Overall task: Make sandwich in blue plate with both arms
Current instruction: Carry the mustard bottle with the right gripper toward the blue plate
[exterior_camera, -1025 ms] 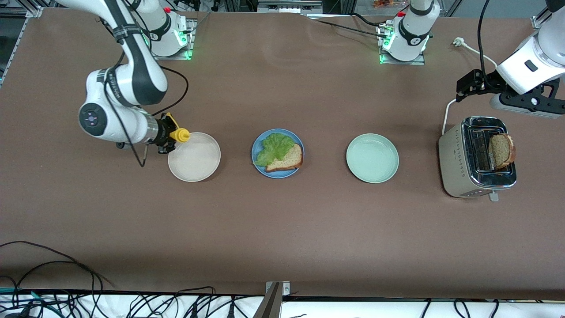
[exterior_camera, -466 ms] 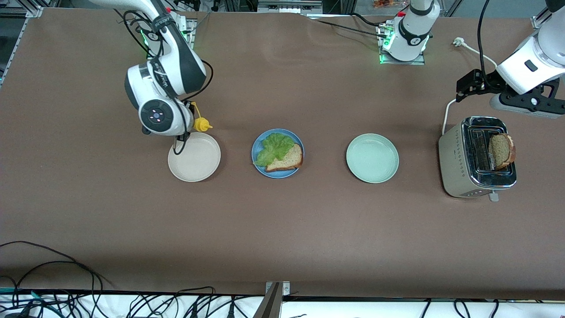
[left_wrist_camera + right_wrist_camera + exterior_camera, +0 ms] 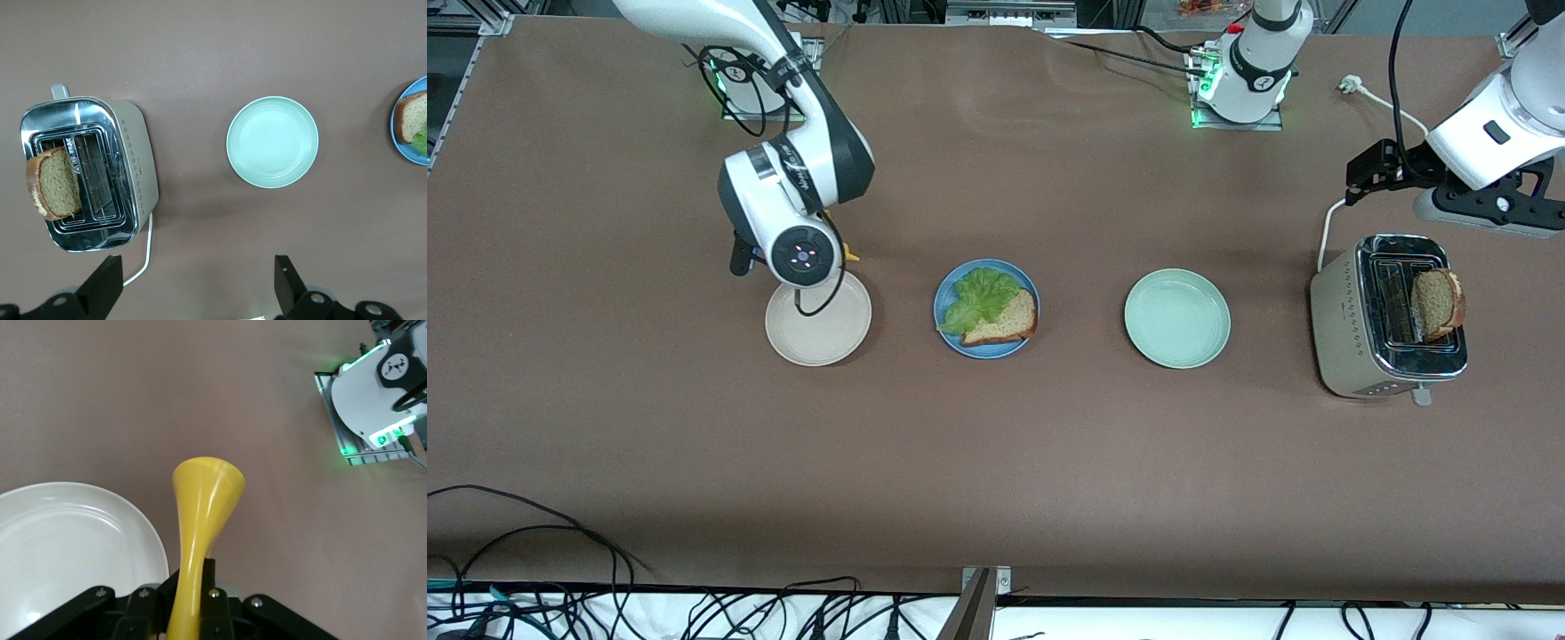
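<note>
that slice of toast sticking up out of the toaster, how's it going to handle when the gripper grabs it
The toast slice stands on edge in the toaster without sagging, so it is probably stiff. It looks thin and porous, so likely light. Its darker crust suggests a dry surface that may crumble under a hard pinch. The open left gripper hovers over the table beside the toaster.

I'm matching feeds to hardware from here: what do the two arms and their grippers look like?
Both arms are white, jointed, with dark grey joint bands and black cables looped along them. The right arm has a silver wrist ring and a round dark end cap with small lights. The left gripper and right gripper are black, two-fingered. Green lights glow at both bases.
</note>
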Controlling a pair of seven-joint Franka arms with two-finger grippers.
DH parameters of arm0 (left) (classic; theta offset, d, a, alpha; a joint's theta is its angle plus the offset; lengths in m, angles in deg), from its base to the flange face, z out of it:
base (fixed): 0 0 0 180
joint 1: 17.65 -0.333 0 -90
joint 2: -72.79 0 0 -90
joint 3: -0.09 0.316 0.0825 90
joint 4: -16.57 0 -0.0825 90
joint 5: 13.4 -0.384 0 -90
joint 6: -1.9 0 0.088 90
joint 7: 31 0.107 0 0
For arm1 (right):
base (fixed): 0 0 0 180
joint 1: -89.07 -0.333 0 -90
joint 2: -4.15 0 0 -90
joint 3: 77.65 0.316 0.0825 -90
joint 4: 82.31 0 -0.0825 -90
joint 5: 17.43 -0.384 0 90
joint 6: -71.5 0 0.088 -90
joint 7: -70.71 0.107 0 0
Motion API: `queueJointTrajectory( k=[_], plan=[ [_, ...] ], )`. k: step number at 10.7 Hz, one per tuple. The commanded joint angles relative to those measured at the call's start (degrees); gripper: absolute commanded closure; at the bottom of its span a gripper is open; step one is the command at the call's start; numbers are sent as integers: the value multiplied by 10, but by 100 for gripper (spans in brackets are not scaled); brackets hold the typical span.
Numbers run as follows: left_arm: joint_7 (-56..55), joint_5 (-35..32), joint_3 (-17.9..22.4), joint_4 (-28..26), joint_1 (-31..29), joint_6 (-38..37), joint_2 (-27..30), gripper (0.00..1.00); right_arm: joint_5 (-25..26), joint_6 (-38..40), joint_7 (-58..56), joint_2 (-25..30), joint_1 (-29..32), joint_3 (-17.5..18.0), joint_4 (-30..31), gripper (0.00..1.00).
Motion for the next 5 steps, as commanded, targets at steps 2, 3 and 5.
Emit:
queueJointTrajectory(
  k=[2, 3, 5],
  plan=[
    [3, 11, 2, 7, 0, 0, -2, 0, 11, 115, 79, -96, -54, -9, -155, 100],
    [3, 11, 2, 7, 0, 0, -1, 0, 13, 148, 86, -108, -68, -17, -177, 100],
    [3, 12, 2, 7, 0, 0, -1, 0, 13, 176, 107, -132, -107, -55, -199, 100]
  ],
)
